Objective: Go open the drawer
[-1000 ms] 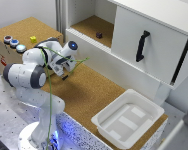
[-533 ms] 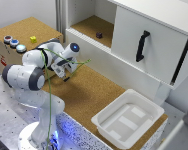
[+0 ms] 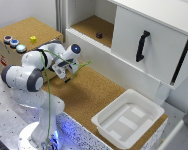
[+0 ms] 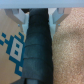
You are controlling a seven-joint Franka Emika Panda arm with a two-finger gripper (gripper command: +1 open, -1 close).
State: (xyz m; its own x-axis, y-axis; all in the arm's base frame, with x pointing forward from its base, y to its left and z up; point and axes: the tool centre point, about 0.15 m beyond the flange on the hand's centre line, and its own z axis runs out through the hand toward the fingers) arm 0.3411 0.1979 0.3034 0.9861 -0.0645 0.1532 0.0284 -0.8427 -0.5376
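Cork-topped desk [image 3: 94, 95] runs across the scene, with a white cabinet [image 3: 144, 45] along its far side. The cabinet's drawer [image 3: 151, 42], on the exterior view's right, has a white front with a black vertical handle [image 3: 141, 46]; the front appears to stand a little proud of the cabinet body. Open shelf [image 3: 91, 25] beside it holds a small dark object [image 3: 99, 35]. White arm [image 3: 29, 75] is folded low at the exterior view's left, well apart from the drawer. White tray [image 3: 128, 117] sits on the desk near the right end. Cardboard box [image 3: 21, 47] behind the arm carries buttons [image 3: 14, 42] and a yellow block [image 3: 33, 39]. Pincer [image 3: 64, 72]: wrist view shows a dark cylinder [image 4: 37, 47] between the white fingers [image 4: 21, 17], which seem to grip it.
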